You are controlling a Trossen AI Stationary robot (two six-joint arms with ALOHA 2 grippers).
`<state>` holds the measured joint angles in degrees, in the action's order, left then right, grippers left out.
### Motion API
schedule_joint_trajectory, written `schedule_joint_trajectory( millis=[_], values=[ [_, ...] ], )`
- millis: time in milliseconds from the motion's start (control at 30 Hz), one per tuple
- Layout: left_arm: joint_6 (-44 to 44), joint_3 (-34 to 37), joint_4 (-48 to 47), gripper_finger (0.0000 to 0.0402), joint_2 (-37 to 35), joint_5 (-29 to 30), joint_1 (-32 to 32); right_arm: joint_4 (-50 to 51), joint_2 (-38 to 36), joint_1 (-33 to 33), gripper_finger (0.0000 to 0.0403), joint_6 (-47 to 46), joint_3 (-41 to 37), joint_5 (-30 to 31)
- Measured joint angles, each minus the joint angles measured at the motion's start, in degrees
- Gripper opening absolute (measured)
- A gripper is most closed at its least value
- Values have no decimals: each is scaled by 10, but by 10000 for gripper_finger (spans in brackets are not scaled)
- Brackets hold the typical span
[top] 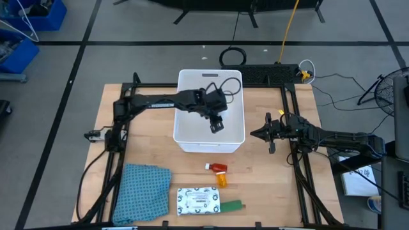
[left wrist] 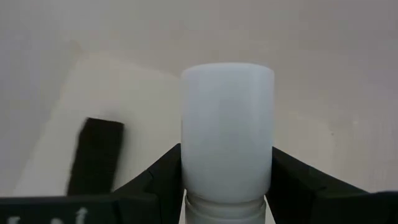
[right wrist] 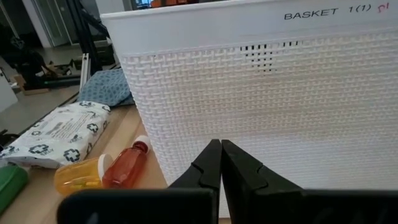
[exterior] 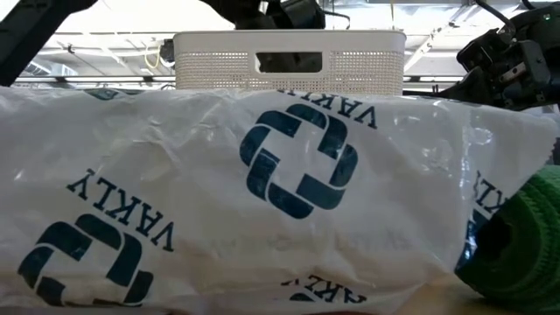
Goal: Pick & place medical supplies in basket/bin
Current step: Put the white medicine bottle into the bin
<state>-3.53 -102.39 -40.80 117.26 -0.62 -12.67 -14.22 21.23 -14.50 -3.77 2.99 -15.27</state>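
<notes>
My left gripper [top: 216, 124] hangs over the white basket [top: 189, 137] and is shut on a small white cylindrical piece [left wrist: 227, 124]. A black oblong [left wrist: 95, 155] handle slot shows in the basket's wall. On the table near the basket lie two orange-red vials [top: 220, 174], a flat white packet with dark print [top: 197, 200] and a green oblong [top: 231, 206]. My right gripper [top: 264, 134] waits shut at the basket's right side, its fingertips [right wrist: 221, 149] facing the woven wall [right wrist: 298, 118]. My left gripper pinches the white piece between its two fingers [left wrist: 163, 174], on opposite sides of its lower body just above a narrower ringed end [left wrist: 227, 208]. The fingers point down from above. The piece sticks out past the fingertips, over the basket floor.
A teal-blue cloth [top: 142, 191] lies at the table's near left corner. In the low view the packet [exterior: 262, 201] fills the foreground, with the green oblong [exterior: 525, 236] to its right and the basket's handle slot [exterior: 289, 61] behind. Cables [top: 230, 57] lie beyond the far edge.
</notes>
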Motion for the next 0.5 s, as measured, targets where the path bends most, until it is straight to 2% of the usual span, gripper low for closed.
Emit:
schedule_joint_trajectory(
  millis=[167,500],
  values=[
    [4,0,-4,180,21,-23,0,1,0,0,4,-1,0,0],
    [5,0,-7,180,86,-30,7,0,1,0,4,-12,0,0]
  ],
)
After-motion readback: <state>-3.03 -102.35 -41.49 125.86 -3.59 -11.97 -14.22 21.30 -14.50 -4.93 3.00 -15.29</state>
